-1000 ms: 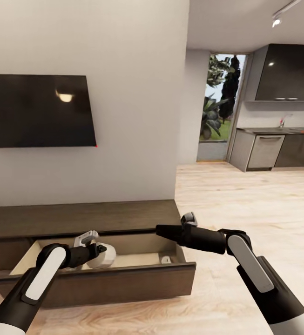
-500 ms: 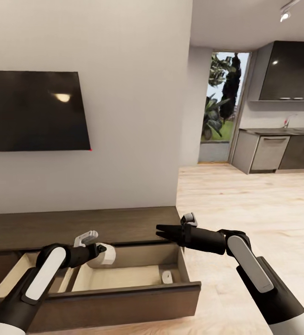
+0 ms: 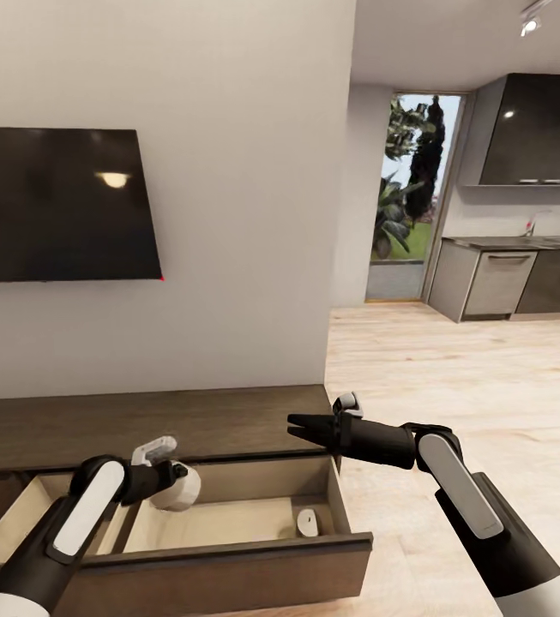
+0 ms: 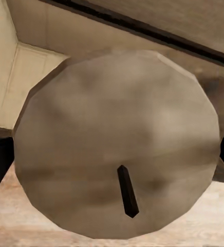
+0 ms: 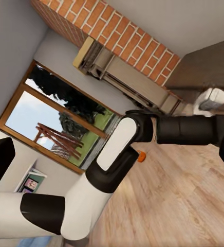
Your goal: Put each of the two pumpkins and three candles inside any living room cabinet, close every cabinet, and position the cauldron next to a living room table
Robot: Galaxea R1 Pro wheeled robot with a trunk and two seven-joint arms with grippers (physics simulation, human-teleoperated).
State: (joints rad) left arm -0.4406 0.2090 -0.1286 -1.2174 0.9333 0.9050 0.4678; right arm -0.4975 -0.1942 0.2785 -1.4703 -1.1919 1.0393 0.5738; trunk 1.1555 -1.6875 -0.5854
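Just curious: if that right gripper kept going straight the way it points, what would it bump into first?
The right gripper points leftward over the open drawer, roughly toward the candle in the left gripper. That would likely come first, though depth is hard to judge here.

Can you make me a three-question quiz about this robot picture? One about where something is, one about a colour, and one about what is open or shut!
1. Where is the candle held by the left gripper?
A. over the open drawer
B. on the floor
C. on the TV

2. What colour is the TV screen?
A. orange
B. black
C. green

3. The cabinet drawer is
A. shut
B. missing
C. pulled open

Answers: 1 A, it hangs above the drawer's pale inside. 2 B, the screen is dark. 3 C, its inside shows.
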